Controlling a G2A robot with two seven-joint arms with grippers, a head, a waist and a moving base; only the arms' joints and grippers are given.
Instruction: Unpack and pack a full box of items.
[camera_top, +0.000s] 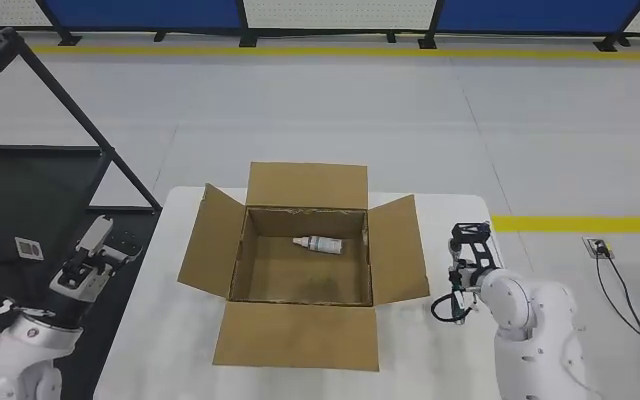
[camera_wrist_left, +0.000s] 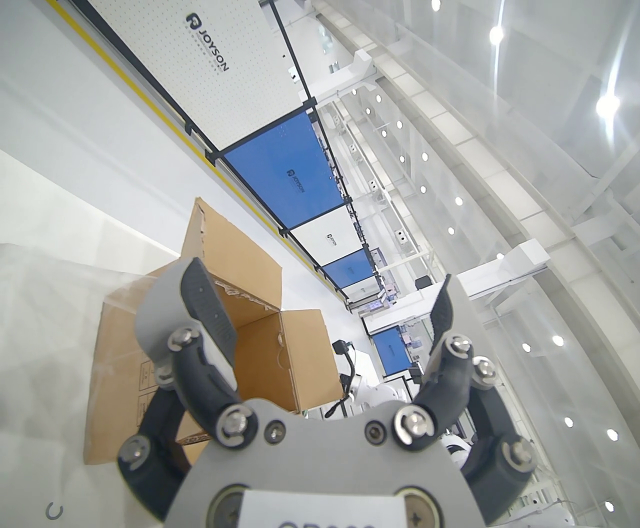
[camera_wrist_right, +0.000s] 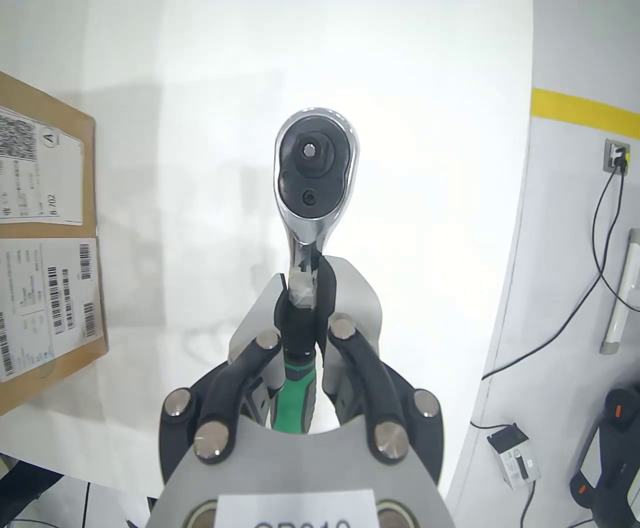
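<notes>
Presently, listed from the left:

1. Left pincer (camera_wrist_left: 320, 272). It is open, with its fingers (camera_wrist_left: 207, 305) spread wide and nothing between them. It is held beside the left edge of the table (camera_top: 150, 320), not over it, and its wrist view looks toward the box.

2. Cardboard box (camera_top: 298, 338). It stands on the table to the right of the left pincer and to the left of the right pincer, between the two and touching neither. The top is open and all four flaps are folded outward. The right-hand flap ends near the right pincer, with a strip of bare table between them, and its outer face carries printed labels.

3. Bottle (camera_top: 320, 243). This looks like a small white bottle, though it is too small in the top view to be sure. It lies on its side on the box floor, close to the far wall. It is well apart from both pincers and somewhat nearer the right one.

4. Right pincer (camera_wrist_right: 306, 280). It is closed on a ratchet wrench (camera_wrist_right: 316, 170). The fingers clamp the black neck just above the green handle. The chrome head projects beyond the fingertips, with the drive square facing the wrist camera. The pincer is over bare table, just to the right of the box's right-hand flap.

5. Socket (camera_wrist_right: 616, 152) with a black cable (camera_wrist_right: 595, 240). Both are on the floor to the right of the right pincer, past the table edge. A yellow line (camera_wrist_right: 585, 112) lies just beside the socket.
</notes>
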